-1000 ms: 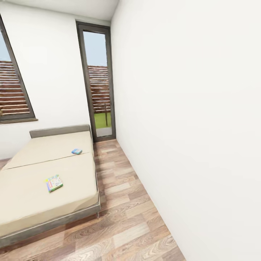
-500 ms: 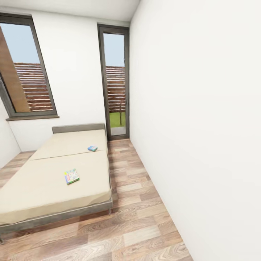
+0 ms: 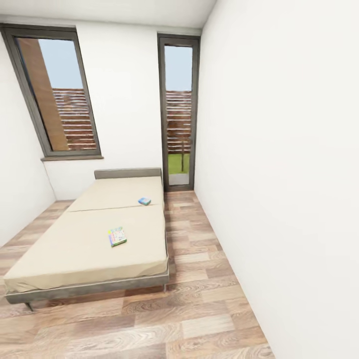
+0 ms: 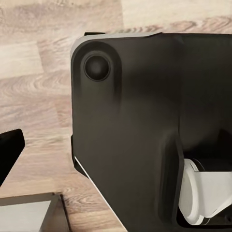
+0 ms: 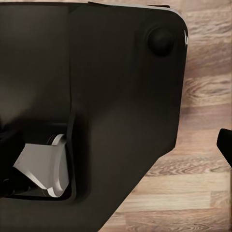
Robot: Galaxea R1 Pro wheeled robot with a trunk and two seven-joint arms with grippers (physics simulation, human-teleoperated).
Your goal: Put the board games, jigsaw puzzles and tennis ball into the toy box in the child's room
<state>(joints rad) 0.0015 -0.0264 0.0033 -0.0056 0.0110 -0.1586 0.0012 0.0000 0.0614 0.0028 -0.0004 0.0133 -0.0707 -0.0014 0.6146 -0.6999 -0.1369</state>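
Note:
Two board games lie on the bed (image 3: 75,259), a low wide one with a cream mattress and a dark grey frame. The nearer game (image 3: 117,236) is a flat yellow-green box at mid-mattress. The farther game (image 3: 144,201) is a small blue box near the headboard, close to the bed's right edge. In the left wrist view a dark fingertip (image 4: 9,150) hangs over the wood floor, and a dark fingertip (image 5: 225,145) does the same in the right wrist view. Neither view lets me judge the gap between the fingers. The table, toy box, puzzles and ball are out of view.
A white wall (image 3: 279,174) runs along the right, with a strip of wood-plank floor (image 3: 199,279) between it and the bed. A tall glass door (image 3: 178,114) and a window (image 3: 62,94) are at the far end. My black base (image 4: 145,121) sits under both wrists.
The whole head view has swung, so the bed and door now sit further right in the picture and more of the left window shows. The two games have not moved on the mattress.

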